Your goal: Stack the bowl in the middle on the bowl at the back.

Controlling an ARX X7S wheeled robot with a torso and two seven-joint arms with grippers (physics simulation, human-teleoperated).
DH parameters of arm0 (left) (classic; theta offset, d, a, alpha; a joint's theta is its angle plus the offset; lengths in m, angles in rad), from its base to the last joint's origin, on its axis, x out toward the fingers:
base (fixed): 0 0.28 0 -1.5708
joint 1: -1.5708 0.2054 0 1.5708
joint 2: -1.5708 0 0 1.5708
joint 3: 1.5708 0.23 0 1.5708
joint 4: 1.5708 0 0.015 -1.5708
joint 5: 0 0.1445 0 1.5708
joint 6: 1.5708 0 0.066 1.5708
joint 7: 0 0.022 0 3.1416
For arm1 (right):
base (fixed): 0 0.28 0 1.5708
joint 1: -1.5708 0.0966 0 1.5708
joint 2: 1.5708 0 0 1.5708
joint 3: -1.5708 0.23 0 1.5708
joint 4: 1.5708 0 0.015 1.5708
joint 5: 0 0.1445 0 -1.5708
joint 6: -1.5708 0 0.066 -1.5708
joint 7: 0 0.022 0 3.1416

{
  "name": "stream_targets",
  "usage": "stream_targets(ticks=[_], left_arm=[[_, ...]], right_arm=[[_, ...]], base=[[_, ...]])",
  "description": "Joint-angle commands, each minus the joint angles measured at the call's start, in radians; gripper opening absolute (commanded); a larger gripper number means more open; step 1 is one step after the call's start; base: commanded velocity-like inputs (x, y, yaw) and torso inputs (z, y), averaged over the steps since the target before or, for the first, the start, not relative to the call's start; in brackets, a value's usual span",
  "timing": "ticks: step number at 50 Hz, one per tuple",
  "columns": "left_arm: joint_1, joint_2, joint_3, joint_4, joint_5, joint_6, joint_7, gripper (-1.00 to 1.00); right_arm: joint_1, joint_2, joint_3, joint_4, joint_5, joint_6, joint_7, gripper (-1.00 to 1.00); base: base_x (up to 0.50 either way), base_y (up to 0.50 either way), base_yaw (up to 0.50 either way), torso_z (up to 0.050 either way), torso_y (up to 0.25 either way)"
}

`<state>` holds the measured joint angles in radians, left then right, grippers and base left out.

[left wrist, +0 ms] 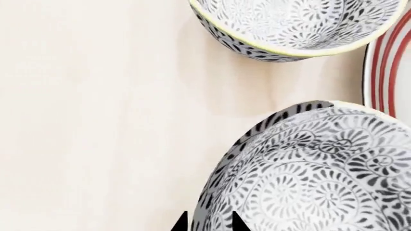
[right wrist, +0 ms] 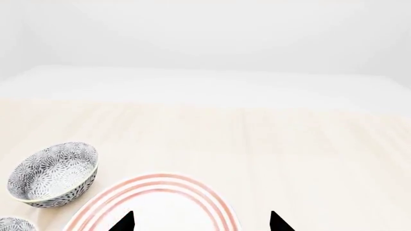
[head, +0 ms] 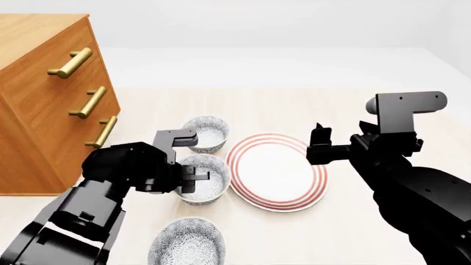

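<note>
The left gripper (head: 193,180) pinches the near-left rim of the middle bowl (head: 209,178), just near of the back bowl (head: 208,132), while the right gripper (head: 318,144) hangs spread above the plate (head: 278,193).

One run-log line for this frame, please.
left pincer: on middle bowl rim, closure unclear | right pincer: open, over plate | back bowl: empty | stacking: not done

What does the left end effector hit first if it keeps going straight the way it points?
Likely the near wall of the grey-and-white floral middle bowl, whose rim sits at the left end effector fingertips; depth is unclear.
</note>
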<state>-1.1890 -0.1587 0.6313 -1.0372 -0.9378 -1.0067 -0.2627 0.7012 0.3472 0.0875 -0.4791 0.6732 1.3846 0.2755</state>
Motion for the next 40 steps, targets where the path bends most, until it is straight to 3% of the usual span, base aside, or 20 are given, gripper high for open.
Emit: stream_targets(ticks=[1,17,40], left_arm=[[0.016,-0.031,-0.001,0.032,0.052,-0.001,-0.008,-1.0],[0.065,-0.175,-0.161,0.349,-0.128,-0.175,-0.184,-1.0],[0.056,-0.218,-0.419,0.495,-0.402,-0.327,-0.445,-1.0]], right_arm=[[0.003,0.002,-0.007,0.006,0.004,-0.007,0.005,1.0],[0.024,0.002,-0.017,0.011,0.013,0.0,0.018,1.0],[0.029,0.006,-0.016,0.007,0.03,-0.002,0.032,1.0]], base=[[0.0,0.0,0.0,0.0,0.0],[0.0,0.0,0.0,0.0,0.0],[0.0,0.0,0.0,0.0,0.0]])
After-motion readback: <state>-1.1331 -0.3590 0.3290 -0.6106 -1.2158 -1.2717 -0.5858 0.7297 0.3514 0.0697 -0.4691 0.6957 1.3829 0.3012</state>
